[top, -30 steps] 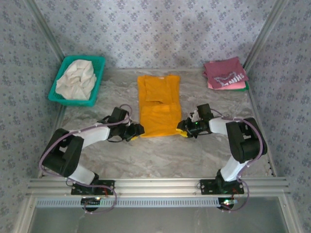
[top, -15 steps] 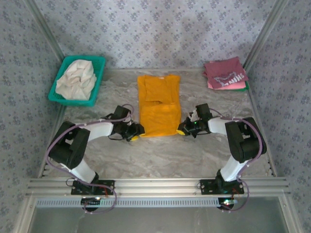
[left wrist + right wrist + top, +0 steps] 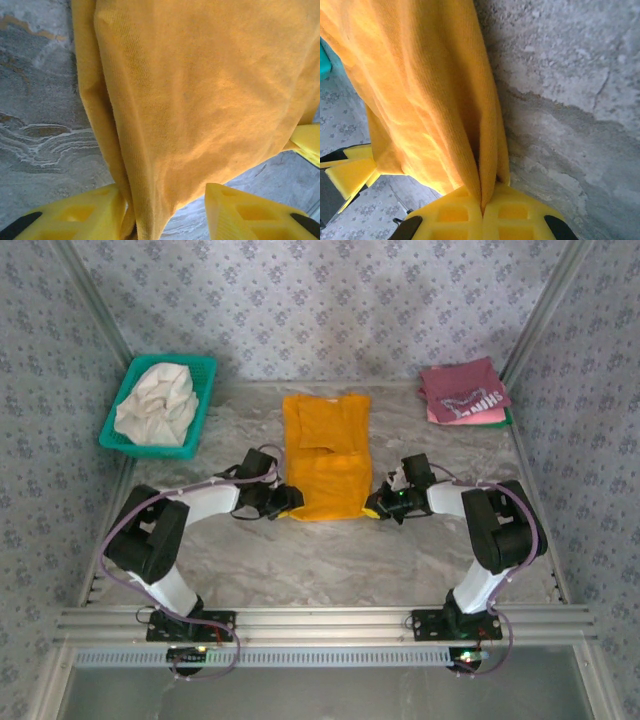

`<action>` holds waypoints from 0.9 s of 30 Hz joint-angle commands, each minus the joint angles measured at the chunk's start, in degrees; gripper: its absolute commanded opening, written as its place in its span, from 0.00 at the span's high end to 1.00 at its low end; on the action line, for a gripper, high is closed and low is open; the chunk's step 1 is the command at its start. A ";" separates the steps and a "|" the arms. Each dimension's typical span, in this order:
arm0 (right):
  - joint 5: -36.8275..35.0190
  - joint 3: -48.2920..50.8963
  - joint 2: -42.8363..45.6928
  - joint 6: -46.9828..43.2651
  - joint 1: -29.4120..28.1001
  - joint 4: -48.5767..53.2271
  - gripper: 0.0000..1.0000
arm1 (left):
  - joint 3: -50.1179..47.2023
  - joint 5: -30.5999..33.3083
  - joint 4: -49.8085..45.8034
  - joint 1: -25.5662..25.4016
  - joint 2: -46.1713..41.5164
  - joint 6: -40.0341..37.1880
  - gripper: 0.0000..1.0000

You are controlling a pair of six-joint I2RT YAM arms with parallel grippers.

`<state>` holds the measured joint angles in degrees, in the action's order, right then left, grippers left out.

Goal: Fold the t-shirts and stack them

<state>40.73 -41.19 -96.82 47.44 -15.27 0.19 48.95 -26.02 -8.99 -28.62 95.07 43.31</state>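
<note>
One mustard t-shirt (image 3: 325, 455), one maroon t-shirt (image 3: 460, 388), one pink t-shirt (image 3: 480, 420), one crumpled cream cloth (image 3: 155, 405), one teal basket (image 3: 150, 448).

pale grey-blue wallpaper (image 3: 330, 300) with a small repeating floral print covers the enclosure from 9 through 12 to 3 o'clock, with slanted metal posts (image 3: 97, 305) at 10 and 2 o'clock. the tabletop (image 3: 330, 560) is grey and marbled under soft, even light, and a ribbed aluminium rail (image 3: 320, 625) runs along 6 o'clock.
</note>
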 commanded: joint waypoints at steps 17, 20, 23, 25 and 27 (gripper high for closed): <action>-0.56 -1.09 -0.26 -0.32 -2.05 1.11 1.00 | -1.54 1.88 1.95 -0.11 1.84 -1.31 1.00; -1.24 -1.09 1.38 -0.90 -1.96 2.36 1.00 | -2.43 3.44 0.13 0.11 -1.67 -1.56 1.00; -1.68 -1.00 3.35 -1.41 -2.12 3.33 1.00 | -3.44 4.99 -1.42 0.37 -5.39 -1.89 1.00; -1.87 -0.62 3.96 -1.82 -2.31 4.40 1.00 | -4.31 5.42 -1.86 0.32 -6.50 -2.30 1.00; -1.71 0.79 4.60 -1.49 -2.39 4.46 1.00 | -5.76 5.08 -1.18 0.42 -7.16 -2.09 1.00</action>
<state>39.79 -41.39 -94.15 46.94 -17.23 2.28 45.17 -21.98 -8.27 -28.60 89.97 42.26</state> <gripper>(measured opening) 0.066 0.059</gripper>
